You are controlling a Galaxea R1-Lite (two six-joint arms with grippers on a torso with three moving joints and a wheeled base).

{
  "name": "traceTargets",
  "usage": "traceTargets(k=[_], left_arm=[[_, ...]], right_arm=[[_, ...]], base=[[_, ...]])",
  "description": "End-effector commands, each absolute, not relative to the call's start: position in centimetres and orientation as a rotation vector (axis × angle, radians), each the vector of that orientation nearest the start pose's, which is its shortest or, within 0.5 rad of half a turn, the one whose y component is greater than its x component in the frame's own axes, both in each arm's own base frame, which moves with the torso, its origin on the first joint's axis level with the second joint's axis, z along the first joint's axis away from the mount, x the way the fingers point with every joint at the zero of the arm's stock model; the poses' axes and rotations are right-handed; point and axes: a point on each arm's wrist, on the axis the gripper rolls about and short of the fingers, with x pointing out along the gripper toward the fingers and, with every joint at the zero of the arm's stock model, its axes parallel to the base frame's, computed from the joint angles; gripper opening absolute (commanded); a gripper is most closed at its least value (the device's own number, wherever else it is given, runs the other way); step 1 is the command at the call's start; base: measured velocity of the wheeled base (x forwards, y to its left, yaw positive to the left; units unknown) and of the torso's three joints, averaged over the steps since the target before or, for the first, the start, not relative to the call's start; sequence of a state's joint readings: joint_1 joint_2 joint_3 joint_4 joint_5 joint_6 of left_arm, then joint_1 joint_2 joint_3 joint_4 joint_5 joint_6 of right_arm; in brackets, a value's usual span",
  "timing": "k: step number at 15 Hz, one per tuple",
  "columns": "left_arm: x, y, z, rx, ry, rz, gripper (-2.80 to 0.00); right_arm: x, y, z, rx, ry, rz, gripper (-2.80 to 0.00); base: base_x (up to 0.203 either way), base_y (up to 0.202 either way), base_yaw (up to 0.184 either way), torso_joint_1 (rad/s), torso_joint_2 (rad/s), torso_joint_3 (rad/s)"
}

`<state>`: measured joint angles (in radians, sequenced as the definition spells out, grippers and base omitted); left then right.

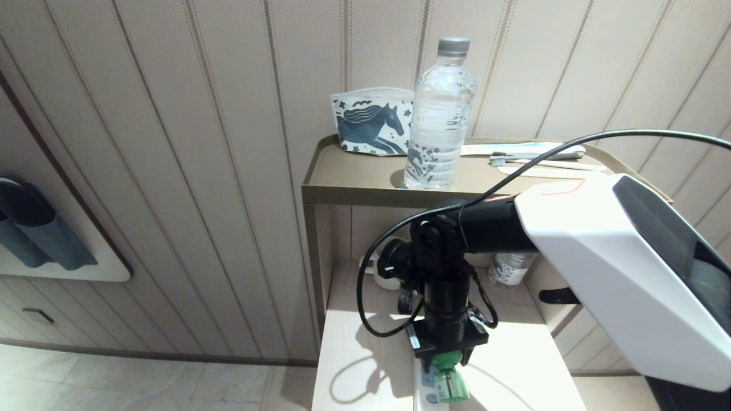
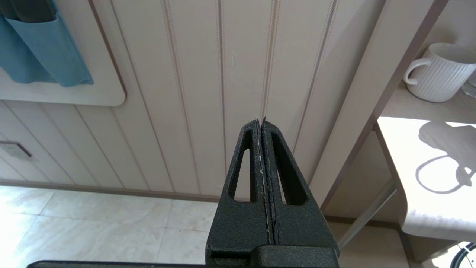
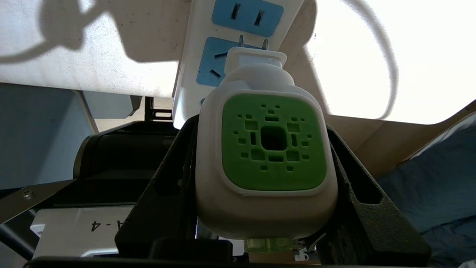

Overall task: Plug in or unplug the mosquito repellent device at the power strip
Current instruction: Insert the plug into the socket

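right gripper [image 3: 266, 178] clamped on mosquito repellent device [image 3: 266, 156], fingers [image 3: 357, 208] on both its sides, over the power strip [image 3: 193, 67] on the lower shelf [image 1: 354, 354]. prongs sit just at a blue socket [image 3: 214, 61], seated or not unclear. left gripper [image 2: 262, 128] pressed closed, empty, off beside the shelf facing the wall [image 2: 186, 93].

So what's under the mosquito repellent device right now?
The power strip lies beneath the mosquito repellent device, which the right gripper holds; its two prongs show bare above a blue socket. The rest of the strip runs on in view past the device.
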<state>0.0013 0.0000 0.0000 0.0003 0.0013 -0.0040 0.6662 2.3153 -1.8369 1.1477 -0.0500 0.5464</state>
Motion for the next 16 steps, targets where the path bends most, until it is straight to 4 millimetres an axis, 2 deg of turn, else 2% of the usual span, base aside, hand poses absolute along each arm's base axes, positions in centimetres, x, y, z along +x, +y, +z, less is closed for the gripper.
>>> traceTargets(k=[1,4,12,16], left_arm=[[-2.3,0.0,7.6,-0.005,0.002,0.003,-2.8],[-2.3,0.0,7.6,-0.005,0.002,0.003,-2.8],[-2.3,0.0,7.6,-0.005,0.002,0.003,-2.8],[-2.3,0.0,7.6,-0.005,0.002,0.003,-2.8]], right_arm=[[30.4,23.7,9.5,-0.154,1.59,0.032,-2.8],[30.6,23.9,9.1,-0.148,1.58,0.038,-2.8],[30.7,24.0,10.2,-0.13,1.548,0.053,-2.8],[30.7,23.8,9.7,-0.137,1.562,0.045,-2.8]], base=[[0.0,0.0,0.0,0.0,0.0,0.0],[0.0,0.0,0.0,0.0,0.0,0.0],[0.0,0.0,0.0,0.0,0.0,0.0],[0.0,0.0,0.0,0.0,0.0,0.0]])
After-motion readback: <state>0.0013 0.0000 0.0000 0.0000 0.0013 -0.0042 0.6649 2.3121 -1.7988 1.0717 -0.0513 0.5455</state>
